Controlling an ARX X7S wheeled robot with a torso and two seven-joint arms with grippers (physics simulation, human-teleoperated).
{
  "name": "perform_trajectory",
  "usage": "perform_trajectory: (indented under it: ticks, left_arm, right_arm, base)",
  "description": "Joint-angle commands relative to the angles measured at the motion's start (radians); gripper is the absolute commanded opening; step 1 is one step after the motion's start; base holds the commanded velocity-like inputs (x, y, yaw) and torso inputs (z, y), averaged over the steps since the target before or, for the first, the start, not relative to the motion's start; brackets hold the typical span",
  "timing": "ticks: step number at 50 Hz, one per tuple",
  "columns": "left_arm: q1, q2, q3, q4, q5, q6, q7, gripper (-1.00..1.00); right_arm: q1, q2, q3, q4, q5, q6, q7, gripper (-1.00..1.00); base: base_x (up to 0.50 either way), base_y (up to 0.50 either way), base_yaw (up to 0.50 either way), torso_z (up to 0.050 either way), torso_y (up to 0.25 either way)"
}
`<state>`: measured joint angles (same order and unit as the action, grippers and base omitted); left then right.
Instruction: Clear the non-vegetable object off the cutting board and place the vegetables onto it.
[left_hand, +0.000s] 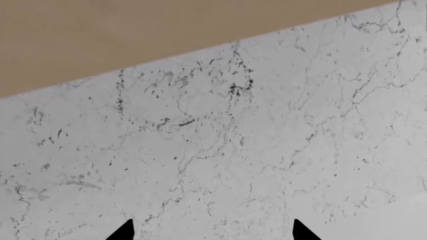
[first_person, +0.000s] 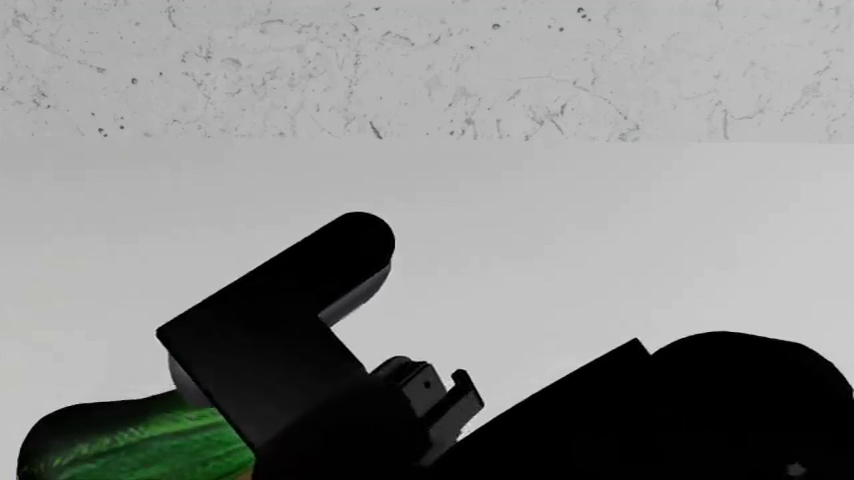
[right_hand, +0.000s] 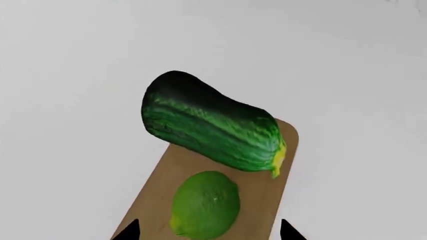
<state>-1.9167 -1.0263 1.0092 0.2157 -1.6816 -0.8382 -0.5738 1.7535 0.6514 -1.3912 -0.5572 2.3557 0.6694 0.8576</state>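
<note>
A thick dark-green zucchini (right_hand: 210, 130) with a yellow tip lies across the far end of the light-brown cutting board (right_hand: 263, 200), and its dark end overhangs the board's edge. A yellow-green oval fruit (right_hand: 205, 205) rests on the board beside it. My right gripper (right_hand: 210, 234) hovers open above the oval, its tips spread to either side of it. My left gripper (left_hand: 213, 232) is open over bare marble with nothing between its fingers. In the head view the zucchini (first_person: 134, 445) shows at the lower left, partly behind a black arm. The non-vegetable object is in view on the board.
A white counter (right_hand: 73, 75) surrounds the board. Speckled marble (left_hand: 267, 150) lies under the left gripper, with a tan band (left_hand: 133, 30) beyond its edge. Black arm links (first_person: 294, 350) block much of the head view's lower half.
</note>
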Motion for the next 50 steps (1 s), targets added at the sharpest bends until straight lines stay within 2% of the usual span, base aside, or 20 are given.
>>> perform_trajectory:
  ticks: [1, 17, 28, 34, 41, 50]
  left_arm:
    - [0.018, 0.021, -0.028, 0.004, 0.011, 0.013, 0.029, 1.00]
    - [0.027, 0.017, -0.043, 0.036, 0.004, 0.029, 0.017, 1.00]
    - [0.054, -0.019, -0.054, 0.121, 0.006, 0.052, -0.005, 1.00]
    - [0.092, -0.072, -0.079, 0.216, -0.065, 0.099, -0.038, 1.00]
    - [0.128, -0.129, -0.101, 0.313, -0.114, 0.146, -0.067, 1.00]
    - [0.195, -0.244, -0.126, 0.517, -0.126, 0.229, -0.097, 1.00]
  right_arm:
    - [0.103, 0.042, 0.066, -0.069, 0.053, -0.004, 0.068, 1.00]
    - [0.272, 0.131, 0.093, -0.067, 0.117, 0.095, 0.156, 1.00]
    - [0.389, 0.222, 0.127, -0.112, 0.190, 0.124, 0.243, 1.00]
    - [0.450, 0.292, 0.159, -0.166, 0.252, 0.106, 0.303, 1.00]
    - [0.550, 0.309, 0.211, -0.188, 0.331, 0.087, 0.379, 1.00]
    - [0.548, 0.324, 0.252, -0.280, 0.359, 0.009, 0.452, 1.00]
  base:
    - [0.00, 0.00, 0.00, 0.000, 0.000]
    - [0.00, 0.00, 0.00, 0.000, 0.000]
    - [0.00, 0.00, 0.00, 0.000, 0.000]
    - [0.00, 0.00, 0.00, 0.000, 0.000]
    - [0.00, 0.00, 0.00, 0.000, 0.000]
    - [0.00, 0.00, 0.00, 0.000, 0.000]
